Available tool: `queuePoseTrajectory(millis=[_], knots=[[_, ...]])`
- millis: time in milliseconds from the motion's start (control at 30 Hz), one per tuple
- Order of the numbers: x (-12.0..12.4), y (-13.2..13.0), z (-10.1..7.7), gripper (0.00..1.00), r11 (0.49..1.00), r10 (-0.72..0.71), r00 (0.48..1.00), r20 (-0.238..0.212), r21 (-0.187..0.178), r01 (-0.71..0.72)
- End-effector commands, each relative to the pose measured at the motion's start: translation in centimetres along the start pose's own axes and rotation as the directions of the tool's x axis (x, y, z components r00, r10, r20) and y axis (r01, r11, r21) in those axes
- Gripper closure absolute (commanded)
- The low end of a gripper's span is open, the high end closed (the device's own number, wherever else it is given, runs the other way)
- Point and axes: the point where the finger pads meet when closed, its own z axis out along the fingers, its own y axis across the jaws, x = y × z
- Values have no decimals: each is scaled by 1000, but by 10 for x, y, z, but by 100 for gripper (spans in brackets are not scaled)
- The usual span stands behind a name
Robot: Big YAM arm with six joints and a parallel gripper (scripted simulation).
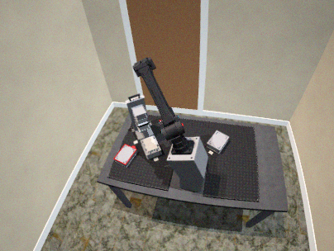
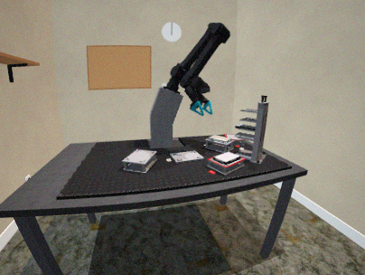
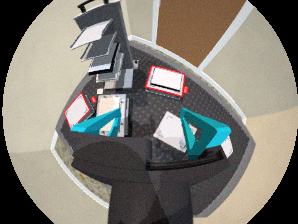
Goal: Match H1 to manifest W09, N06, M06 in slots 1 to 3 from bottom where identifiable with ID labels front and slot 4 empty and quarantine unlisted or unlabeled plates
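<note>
- My claw (image 2: 201, 108) hangs high in the upper middle of the exterior view, teal fingers spread as wide as they go, pinching nothing.
- The plate hotel H1 (image 2: 261, 131) stands at the right of that view, near the table's (image 2: 41, 181) right end; in the top view it sits left of centre, hard by the back edge. Its shelves jut toward my pedestal (image 2: 163, 118).
- From the wrist view I look down on the hotel in the upper left, with pale plates on several shelves (which IDs they bear I cannot read from here; the labels are too small).
- A red-rimmed nest with a plate (image 2: 226, 161) lies just in front of the hotel in the exterior view; a second red-rimmed one (image 3: 165, 80) shows below and left of the hotel in the wrist view.
- A grey plate (image 2: 140, 160) rests left of centre, well apart from the hotel, and a flat pale plate (image 2: 186, 156) lies between it and the red nest.
- My judgement: I am in the survey-and-approach step, nothing yet grasped.
- Next, I think, I must swing down toward the hotel's front, level my fingers with one shelf, and come in square so I straddle a plate without knocking its neighbours.
</note>
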Motion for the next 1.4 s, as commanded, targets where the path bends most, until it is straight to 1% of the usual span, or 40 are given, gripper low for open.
queuePoseTrajectory(millis=[0, 300, 367, 567, 867, 933, 1033, 1200, 1367], knots=[[1, 17, -9, 0, 1000, 24, 1000, -10, -18, -24], [-2, 45, -6, 0, 1000, 24, 1000, -11, -17, -24], [-2, 45, -6, 0, 1000, 24, 1000, -11, -17, -24], [-6, 64, -3, 0, 1000, 23, 1000, -5, -18, -23], [-3, 93, -7, 0, 1000, 22, 1000, -9, -17, -22], [-3, 93, -7, 0, 1000, 22, 1000, -9, -17, -22], [-2, 102, -7, 0, 1000, 22, 1000, -8, -17, -22], [-10, 123, -1, 0, 999, 26, 1000, 15, -27, -25], [-9, 140, -2, 0, 999, 27, 1000, 15, -27, -27]])
